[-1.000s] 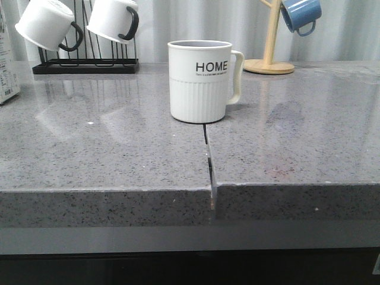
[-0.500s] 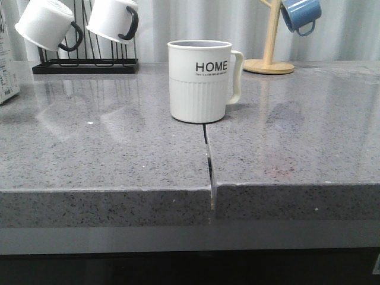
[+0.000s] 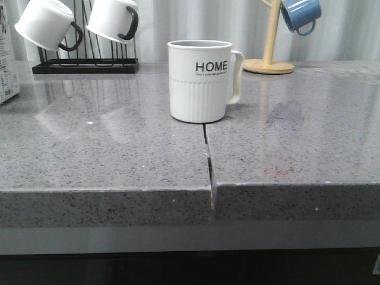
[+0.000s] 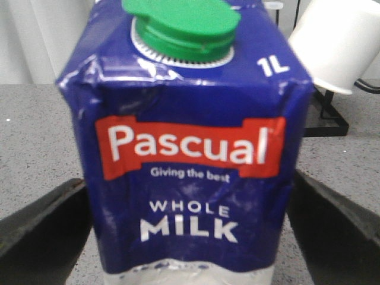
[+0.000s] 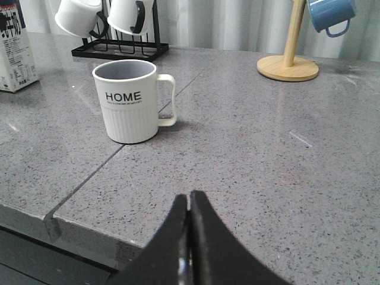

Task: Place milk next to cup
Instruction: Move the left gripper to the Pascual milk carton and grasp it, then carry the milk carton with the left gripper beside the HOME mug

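The milk (image 4: 190, 148) is a tall carton with a blue top, a green cap and "WHOLE MILK" print. It fills the left wrist view and stands upright on the counter. My left gripper (image 4: 189, 181) has one finger on each side of it, not yet closed on it. In the front view only the carton's edge (image 3: 7, 65) shows at the far left, and the left arm is out of frame. The carton also shows in the right wrist view (image 5: 15, 50). The cup (image 3: 200, 80) is a cream "HOME" mug at mid-counter, handle to the right. My right gripper (image 5: 190, 195) is shut and empty, near the front edge, well short of the cup (image 5: 126, 101).
A black rack (image 3: 86, 65) with two white black-handled mugs (image 3: 47, 24) stands at the back left. A wooden mug tree (image 3: 270, 62) with a blue mug (image 3: 300, 15) stands at the back right. A seam (image 3: 209, 160) runs from the cup to the grey counter's front edge.
The carton's edge at the far left of the front view has not visibly moved. The cup has not moved.
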Controlling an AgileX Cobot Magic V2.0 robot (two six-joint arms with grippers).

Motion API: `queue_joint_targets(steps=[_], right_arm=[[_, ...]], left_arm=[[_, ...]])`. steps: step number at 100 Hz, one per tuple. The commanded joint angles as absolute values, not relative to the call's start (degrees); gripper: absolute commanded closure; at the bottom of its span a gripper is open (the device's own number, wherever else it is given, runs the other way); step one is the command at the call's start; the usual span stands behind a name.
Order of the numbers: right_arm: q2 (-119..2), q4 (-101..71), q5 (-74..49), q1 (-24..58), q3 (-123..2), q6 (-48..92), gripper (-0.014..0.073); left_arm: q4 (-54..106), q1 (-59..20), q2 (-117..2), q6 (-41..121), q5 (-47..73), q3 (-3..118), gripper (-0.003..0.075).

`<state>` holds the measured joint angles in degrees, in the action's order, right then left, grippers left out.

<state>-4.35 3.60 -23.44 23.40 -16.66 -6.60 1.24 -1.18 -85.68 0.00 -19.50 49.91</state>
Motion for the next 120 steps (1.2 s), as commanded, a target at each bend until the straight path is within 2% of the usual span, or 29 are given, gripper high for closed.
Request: queue_joint_targets(steps=[1, 22, 34, 41, 58, 63, 90, 120], right_arm=[[-4.96, 3.59, -19.1, 23.25, -18.12, -6.6, 0.0661], [-4.96, 3.59, -19.1, 23.25, -18.12, -6.6, 0.0661], [-4.96, 3.59, -19.1, 23.25, -18.12, -6.6, 0.0661], [-4.96, 3.59, -19.1, 23.25, -18.12, -6.6, 0.0661], [-4.96, 3.59, -19.1, 23.25, -18.12, -6.6, 0.0661], [-4.96, 3.59, -19.1, 23.25, -18.12, -6.6, 0.0661], [-4.96, 3.59, -19.1, 23.25, -18.12, -6.6, 0.0661], [-4.96, 3.59, -19.1, 23.25, -18.12, -6.6, 0.0661]], left_arm=[[1.67, -0.7, -84.89, -0.82, -24.72, 52.89, 0.0095], [1.67, 0.2, -88.25, -0.82, -25.69, 55.11, 0.0095], [1.67, 0.2, -89.33, -0.82, -27.62, 55.38, 0.0129], [1.67, 0.2, -89.29, -0.82, -28.1, 55.38, 0.0199], [1.67, 0.2, -89.29, -0.82, -28.95, 55.38, 0.0478], [1.67, 0.2, -89.29, -0.82, -29.05, 55.38, 0.0521], [1.56, -3.64, -84.83, -0.82, -26.98, 54.26, 0.0519], [2.01, -13.63, -80.85, -0.82, -26.67, 52.39, 0.052]])
